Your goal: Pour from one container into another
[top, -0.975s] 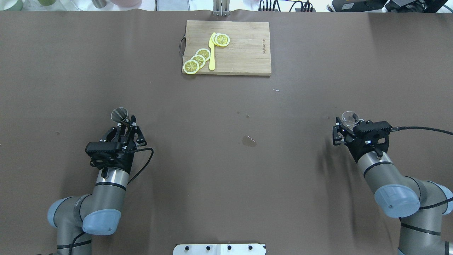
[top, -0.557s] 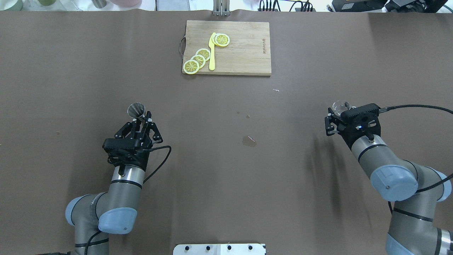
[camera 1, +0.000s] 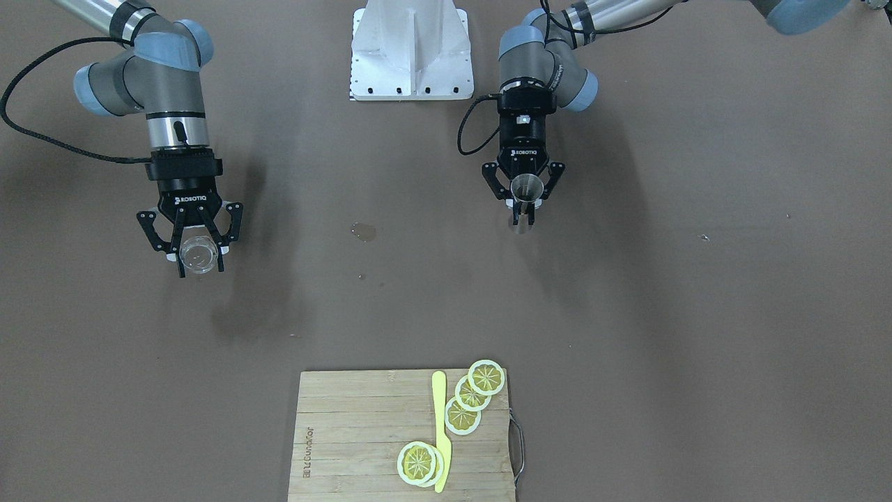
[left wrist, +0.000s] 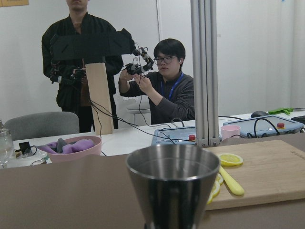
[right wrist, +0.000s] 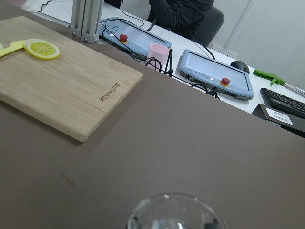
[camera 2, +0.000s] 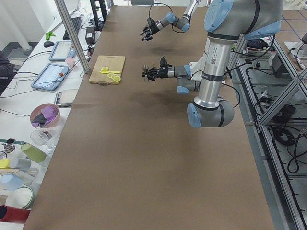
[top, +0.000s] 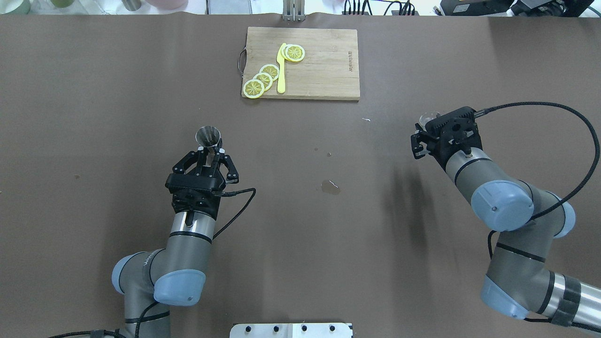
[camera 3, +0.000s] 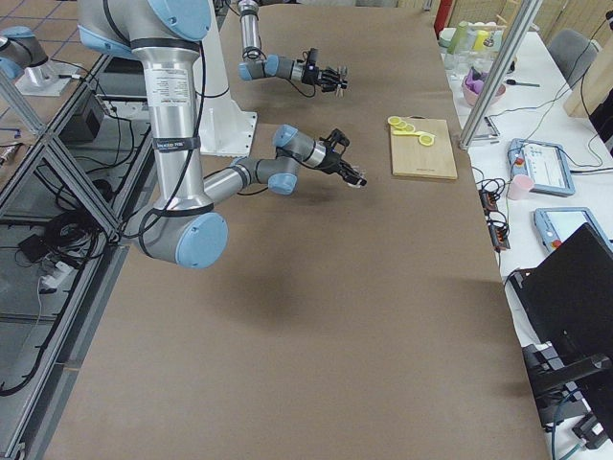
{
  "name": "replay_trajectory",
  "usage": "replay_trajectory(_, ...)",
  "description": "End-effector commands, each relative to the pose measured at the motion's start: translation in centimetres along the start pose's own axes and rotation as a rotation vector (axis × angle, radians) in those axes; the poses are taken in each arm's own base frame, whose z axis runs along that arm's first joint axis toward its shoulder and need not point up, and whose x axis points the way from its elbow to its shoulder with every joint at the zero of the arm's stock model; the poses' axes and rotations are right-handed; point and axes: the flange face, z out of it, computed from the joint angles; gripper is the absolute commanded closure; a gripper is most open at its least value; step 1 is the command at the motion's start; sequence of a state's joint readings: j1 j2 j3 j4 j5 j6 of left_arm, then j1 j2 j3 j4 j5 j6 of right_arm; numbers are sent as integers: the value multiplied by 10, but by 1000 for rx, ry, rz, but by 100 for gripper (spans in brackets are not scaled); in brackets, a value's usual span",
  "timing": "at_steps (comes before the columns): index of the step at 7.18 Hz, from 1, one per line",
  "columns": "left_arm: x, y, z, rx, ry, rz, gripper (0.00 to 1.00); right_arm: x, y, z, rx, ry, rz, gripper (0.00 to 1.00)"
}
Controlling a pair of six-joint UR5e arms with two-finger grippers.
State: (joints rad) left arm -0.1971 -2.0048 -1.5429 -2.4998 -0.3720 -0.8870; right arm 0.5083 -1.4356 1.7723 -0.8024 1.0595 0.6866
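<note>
left gripper point(camera 1: 524, 208): clenched on steel jigger point(camera 1: 526, 187), held upright
right gripper point(camera 1: 200, 265): clenched on glass cup point(camera 1: 196, 252), held off desk point(camera 1: 627, 314)

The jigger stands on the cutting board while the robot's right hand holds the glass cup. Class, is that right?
No. The jigger is not on the cutting board; the left hand holds it, well clear of the board, as the overhead exterior view shows. The right hand does hold the glass cup.

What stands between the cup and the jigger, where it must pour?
Nothing visible. The cup and jigger are both held above the table; only a small stain lies below the gap. The board lies off that line.
</note>
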Motion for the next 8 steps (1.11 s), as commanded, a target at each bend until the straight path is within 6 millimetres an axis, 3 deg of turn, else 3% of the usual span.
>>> replay_trajectory(1,13,-17,7,15,-4,72,100,-6,-20,6,13,-21,-45,100)
replay_trajectory(3,27,-39,17,32,-8,148,100,0,-9,21,-7,-4,-67,100)
replay_trajectory(5,37,-39,21,27,-15,170,100,3,-24,23,4,-2,-91,100)
replay_trajectory(8,38,-37,22,27,-16,170,100,16,-12,28,26,-6,-154,100)
